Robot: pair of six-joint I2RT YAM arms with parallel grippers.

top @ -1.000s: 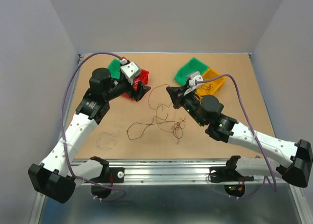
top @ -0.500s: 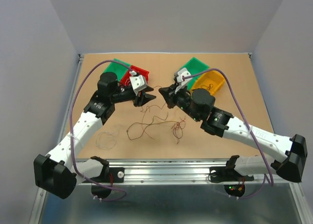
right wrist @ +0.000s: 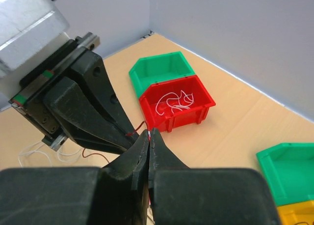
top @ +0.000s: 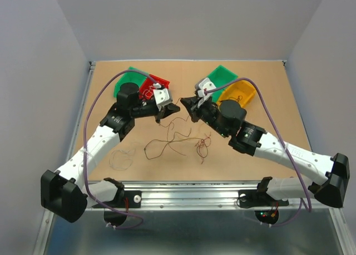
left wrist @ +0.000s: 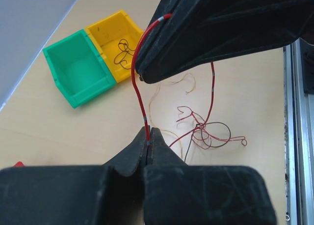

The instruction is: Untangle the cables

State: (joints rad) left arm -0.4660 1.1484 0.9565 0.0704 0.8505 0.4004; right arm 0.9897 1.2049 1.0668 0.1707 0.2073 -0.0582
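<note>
A red cable (left wrist: 139,87) stretches in the air between my two grippers, just above the table's middle. My left gripper (top: 169,109) (left wrist: 148,136) is shut on its lower end. My right gripper (top: 186,106) (right wrist: 149,134) is shut on the other end, tip to tip with the left one. The same cable drops to a knotted red and dark clump (top: 201,147) (left wrist: 203,131) lying on the table. Thin brown strands (top: 167,139) sprawl to the left of that clump. In the right wrist view the left gripper's fingers (right wrist: 93,112) fill the left side.
A red bin (top: 158,79) (right wrist: 181,117) with white wires and a green bin (top: 125,79) stand behind the left gripper. Another green bin (top: 221,75) (left wrist: 83,90) and a yellow bin (top: 245,91) (left wrist: 98,26) holding a dark wire stand back right. Faint pale strands (top: 121,157) lie front left.
The left gripper swung right to meet the right gripper and closed on the red cable. The right gripper shifted slightly toward the middle.
</note>
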